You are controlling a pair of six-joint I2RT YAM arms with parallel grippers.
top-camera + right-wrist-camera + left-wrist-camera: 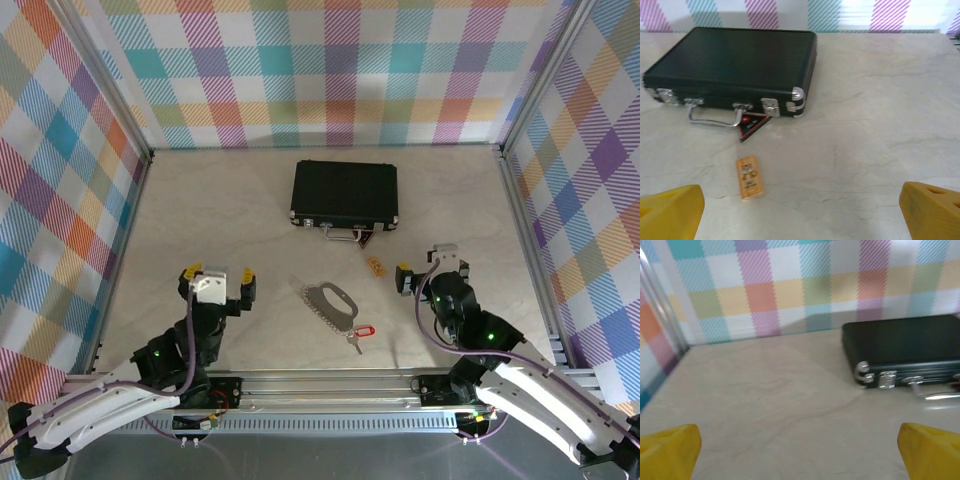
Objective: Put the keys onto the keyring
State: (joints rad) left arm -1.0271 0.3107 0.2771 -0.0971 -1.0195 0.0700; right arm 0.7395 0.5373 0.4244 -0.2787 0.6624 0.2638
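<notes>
The grey metal keyring (328, 301) lies flat on the table between the two arms, its toothed edge to the left. The small silver key with a red head (359, 334) lies just right of the keyring's near end, attached to it. My left gripper (217, 283) is well left of the keyring, open and empty; its yellow fingertips (670, 450) frame bare tabletop. My right gripper (430, 270) is right of the keyring, also open and empty, with yellow fingertips (932, 212) at the frame corners.
A black case (345, 193) with a metal handle (712, 120) lies at the back centre, a red-and-black triangular tag (752, 125) by the handle. A small yellow-orange tag (749, 176) lies before it. Checked walls enclose the table (200, 220).
</notes>
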